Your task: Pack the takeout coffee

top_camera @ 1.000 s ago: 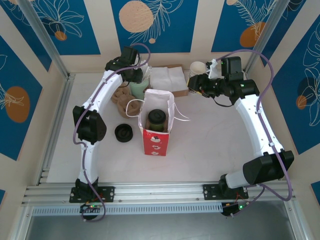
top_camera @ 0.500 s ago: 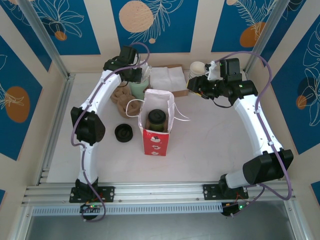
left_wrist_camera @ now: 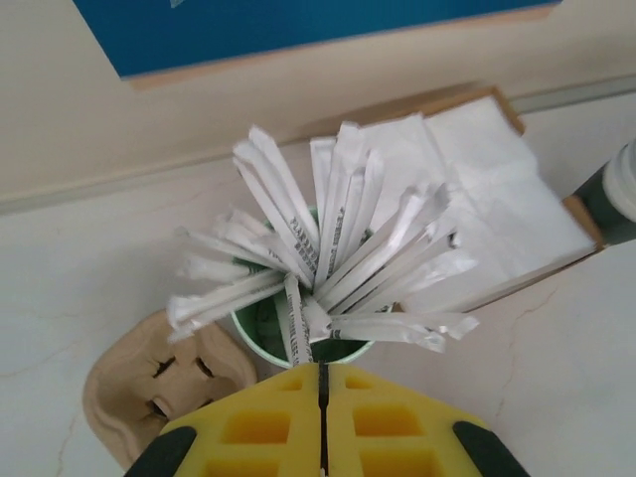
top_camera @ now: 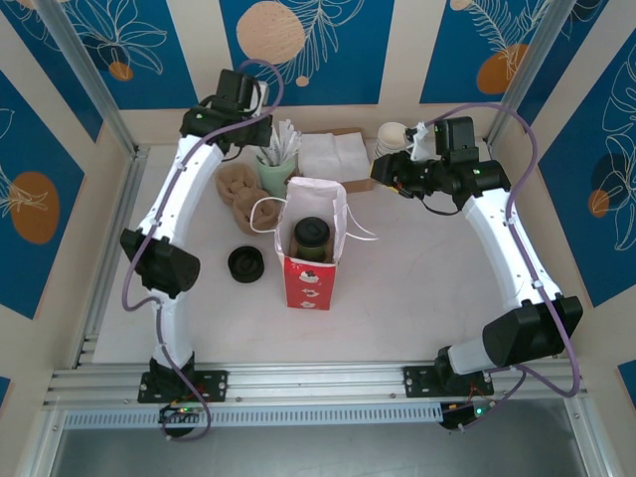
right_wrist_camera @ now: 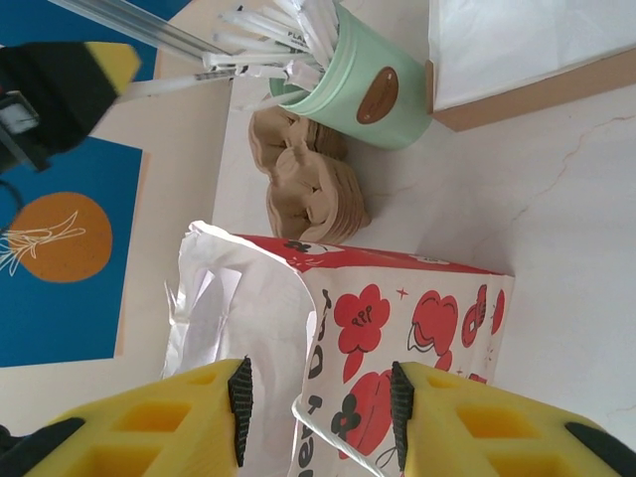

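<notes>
The coffee cup [top_camera: 312, 235] stands upright inside the paper bag [top_camera: 308, 280], between the arms. The left gripper [left_wrist_camera: 321, 373], pinched shut on a white stick [right_wrist_camera: 179, 87], is beyond it. The right gripper [right_wrist_camera: 318, 407], half open and empty, faces the bag.

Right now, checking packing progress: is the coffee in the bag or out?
In. The top view shows the coffee, black lid up, standing inside the open bag.

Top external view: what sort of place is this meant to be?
Probably a mock café takeaway counter inside a robot test cell. The takeout coffee stands in a red-and-white paper bag, and near it are a green cup of wrapped sticks and a box of white napkins.
</notes>
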`<action>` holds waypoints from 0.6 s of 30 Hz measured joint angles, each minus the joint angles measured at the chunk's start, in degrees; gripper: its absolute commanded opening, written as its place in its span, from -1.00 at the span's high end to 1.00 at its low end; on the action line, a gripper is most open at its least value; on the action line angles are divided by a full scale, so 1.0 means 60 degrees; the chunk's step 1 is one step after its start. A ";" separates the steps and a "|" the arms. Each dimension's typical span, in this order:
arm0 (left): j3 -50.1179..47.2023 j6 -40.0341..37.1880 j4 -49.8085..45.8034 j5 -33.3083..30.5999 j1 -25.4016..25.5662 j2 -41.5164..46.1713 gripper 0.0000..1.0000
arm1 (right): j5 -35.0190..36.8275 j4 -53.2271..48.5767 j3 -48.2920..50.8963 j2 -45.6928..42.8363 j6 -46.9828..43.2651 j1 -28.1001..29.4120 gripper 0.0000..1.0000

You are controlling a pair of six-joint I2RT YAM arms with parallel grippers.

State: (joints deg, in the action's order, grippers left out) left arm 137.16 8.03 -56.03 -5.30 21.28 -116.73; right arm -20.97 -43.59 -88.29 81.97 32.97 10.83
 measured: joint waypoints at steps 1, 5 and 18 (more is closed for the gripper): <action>0.0233 -0.0047 -0.0149 0.0098 -0.0004 0.0149 0.86 | 0.0000 0.0044 0.0000 0.0000 0.0000 0.0000 0.13; 0.0699 -0.0164 -0.0565 0.0499 0.0000 0.1064 0.87 | 0.0007 0.0175 0.0000 0.0000 0.0004 0.0000 0.13; -0.0379 -0.0149 -0.1086 0.2601 0.0947 0.4787 0.85 | 0.0226 0.0444 0.0000 0.0007 0.0076 -0.0004 0.08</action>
State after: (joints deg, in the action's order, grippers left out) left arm 134.89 7.14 -62.54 10.31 26.96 -88.01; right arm -19.62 -40.93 -88.29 82.02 33.43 10.81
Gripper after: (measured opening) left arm 0.072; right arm 0.449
